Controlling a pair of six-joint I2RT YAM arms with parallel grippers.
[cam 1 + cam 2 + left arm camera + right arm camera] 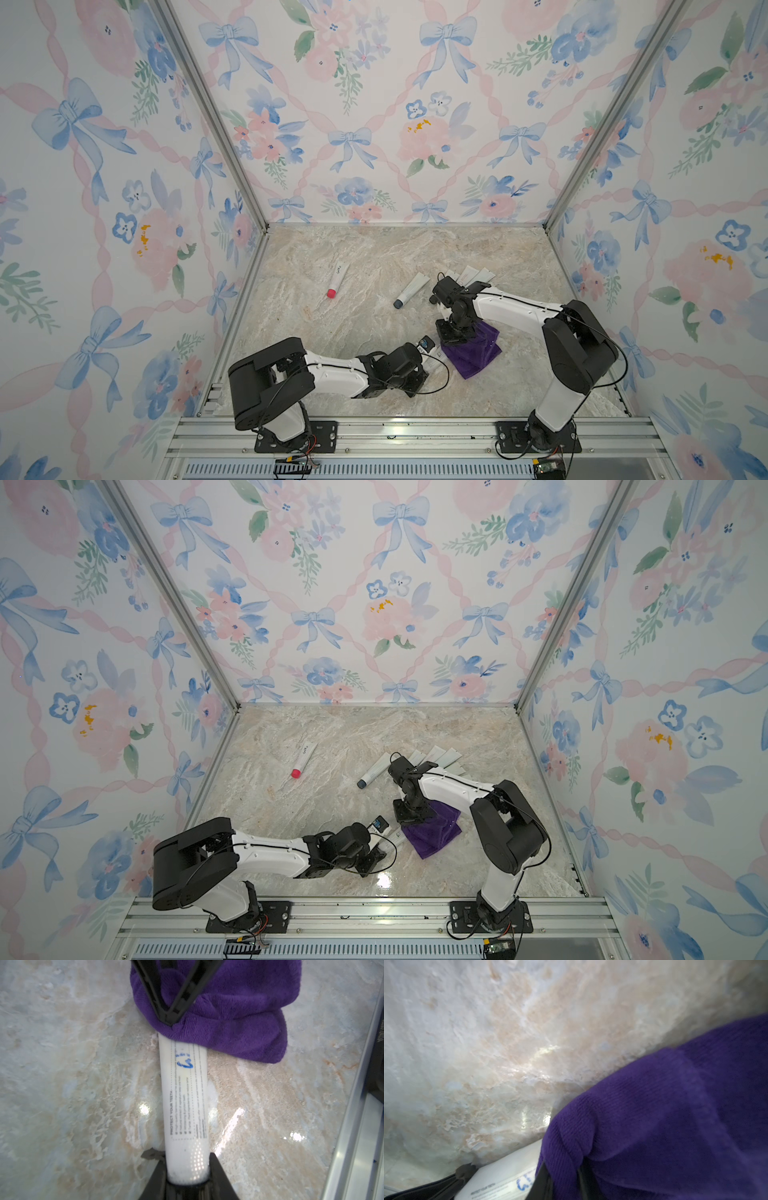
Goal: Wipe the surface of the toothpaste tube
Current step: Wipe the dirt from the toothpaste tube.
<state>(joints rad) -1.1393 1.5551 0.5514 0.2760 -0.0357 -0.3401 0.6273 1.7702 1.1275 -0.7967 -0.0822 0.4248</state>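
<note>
Left gripper (182,1156) clamps the tube (185,1095); right gripper (169,1019), clenched on the cloth (239,1022), presses it over the tube's far end. Wiping looks underway, with most of the tube to go.

In the left wrist view, the white toothpaste tube (185,1095) running up the middle of the frame carries "PROTECT YOUR TEETH" in dark capitals along its length. The fine print beside it and the blue logo (185,1062) above are too blurred to read. In both top views, the pink-capped tube (338,276) (305,756) left of centre bears lettering too small to read.
</note>
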